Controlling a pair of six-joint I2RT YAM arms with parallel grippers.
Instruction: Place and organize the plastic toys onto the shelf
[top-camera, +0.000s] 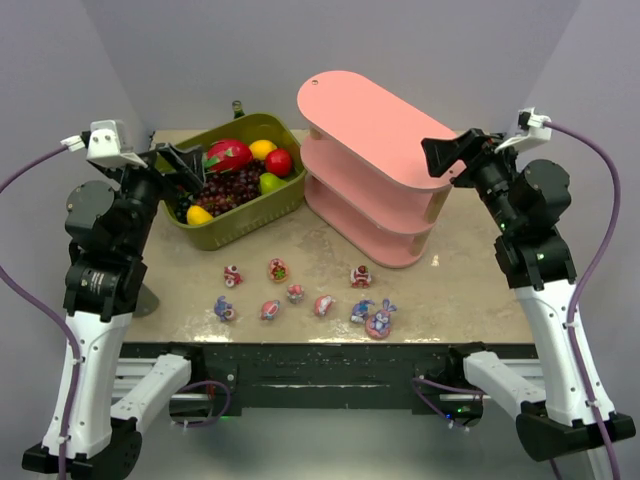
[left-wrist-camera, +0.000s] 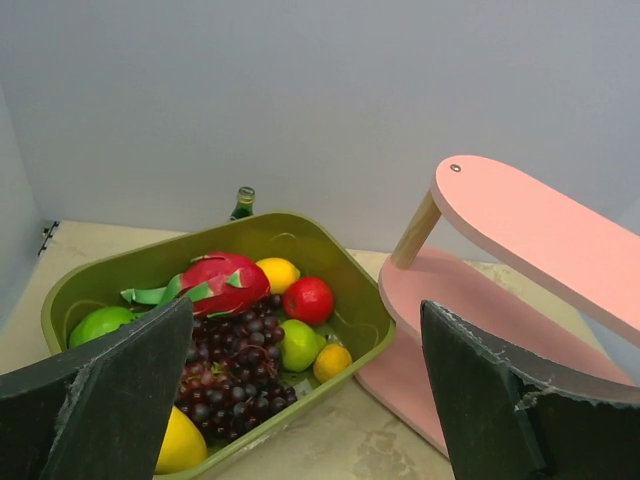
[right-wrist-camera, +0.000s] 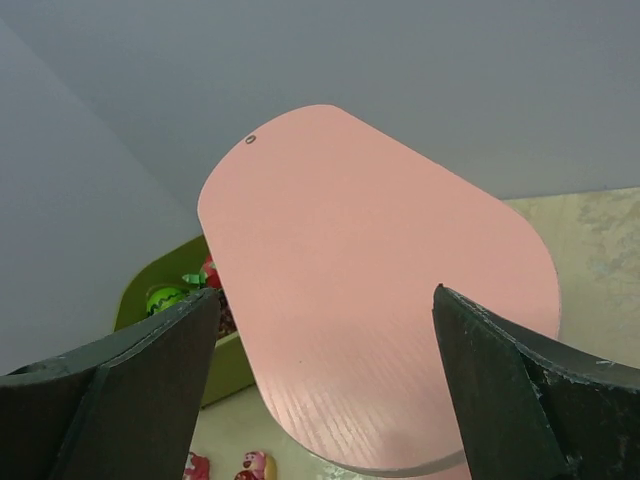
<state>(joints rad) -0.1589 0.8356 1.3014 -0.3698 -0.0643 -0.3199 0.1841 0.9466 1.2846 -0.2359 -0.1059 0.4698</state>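
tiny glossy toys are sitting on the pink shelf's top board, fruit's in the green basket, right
No: the tiny glossy plastic toys lie on the table before the pink three-tier shelf, per the top external view. Fruit is in the olive-green basket.

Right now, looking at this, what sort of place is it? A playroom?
Most likely a robotics lab test bench, not a home. Two robot arms are mounted at the table edge, plain grey walls box it in, and props are staged: a pink shelf, a basket of fake fruit, tiny toys.
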